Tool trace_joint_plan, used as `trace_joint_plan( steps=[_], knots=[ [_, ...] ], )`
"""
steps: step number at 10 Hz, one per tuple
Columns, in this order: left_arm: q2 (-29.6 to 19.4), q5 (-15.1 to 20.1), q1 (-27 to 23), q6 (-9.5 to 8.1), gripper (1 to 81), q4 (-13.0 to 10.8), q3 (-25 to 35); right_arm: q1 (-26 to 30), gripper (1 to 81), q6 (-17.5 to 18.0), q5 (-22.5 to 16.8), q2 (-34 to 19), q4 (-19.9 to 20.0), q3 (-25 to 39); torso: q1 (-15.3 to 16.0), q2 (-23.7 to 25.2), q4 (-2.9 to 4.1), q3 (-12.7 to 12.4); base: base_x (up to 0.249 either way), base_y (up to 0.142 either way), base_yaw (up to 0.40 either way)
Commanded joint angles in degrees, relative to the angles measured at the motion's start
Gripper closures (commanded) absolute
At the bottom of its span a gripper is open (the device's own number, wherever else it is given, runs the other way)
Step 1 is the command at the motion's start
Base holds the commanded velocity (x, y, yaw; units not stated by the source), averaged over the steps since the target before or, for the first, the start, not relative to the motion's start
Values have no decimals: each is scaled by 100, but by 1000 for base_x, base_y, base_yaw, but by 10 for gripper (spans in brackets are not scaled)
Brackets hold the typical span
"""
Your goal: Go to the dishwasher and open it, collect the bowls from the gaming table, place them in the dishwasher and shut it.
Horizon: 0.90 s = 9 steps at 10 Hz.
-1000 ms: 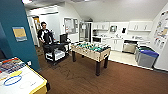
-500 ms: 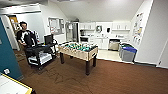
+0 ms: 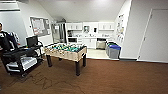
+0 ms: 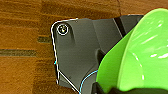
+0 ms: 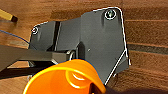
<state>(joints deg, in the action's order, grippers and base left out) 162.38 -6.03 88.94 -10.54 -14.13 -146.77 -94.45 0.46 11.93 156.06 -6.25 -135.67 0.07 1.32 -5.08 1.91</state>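
From my seat I see the foosball table [image 3: 66, 51] standing on the carpet [image 3: 105, 77] ahead and a little left of centre. To its left sits a cart [image 3: 21, 58] with a monitor [image 3: 32, 40] on top, and a person [image 3: 5, 41] stands at the far left edge behind that cart. Behind the foosball table the kitchen counter [image 3: 86, 37] runs along the back wall, with wall cabinets [image 3: 106, 26] above it and the dishwasher [image 3: 101, 44] set under it toward the right. Bins [image 3: 113, 50] stand just right of the dishwasher, against the right wall. A notice board [image 3: 39, 25] hangs on the left wall, behind the cart.
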Motion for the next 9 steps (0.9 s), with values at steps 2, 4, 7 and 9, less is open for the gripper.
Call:
trace_joint_plan(
  steps=[2,4,7,9],
  knots=[
    [-91,234,-241,0,811,-2,0,211,811,-11,-253,-134,-87,24,0,0,0,0,0,0,-329],
    [-100,234,-241,0,811,-2,0,203,811,-11,-253,-134,-87,24,0,0,0,0,0,0,-298],
    [-126,226,-241,0,811,-2,26,203,811,-11,-218,-134,-87,24,0,0,0,0,23,0,-142],
    [-117,226,-241,0,811,7,35,203,811,-11,-218,-134,-87,24,0,0,0,0,0,0,0]
  ],
)
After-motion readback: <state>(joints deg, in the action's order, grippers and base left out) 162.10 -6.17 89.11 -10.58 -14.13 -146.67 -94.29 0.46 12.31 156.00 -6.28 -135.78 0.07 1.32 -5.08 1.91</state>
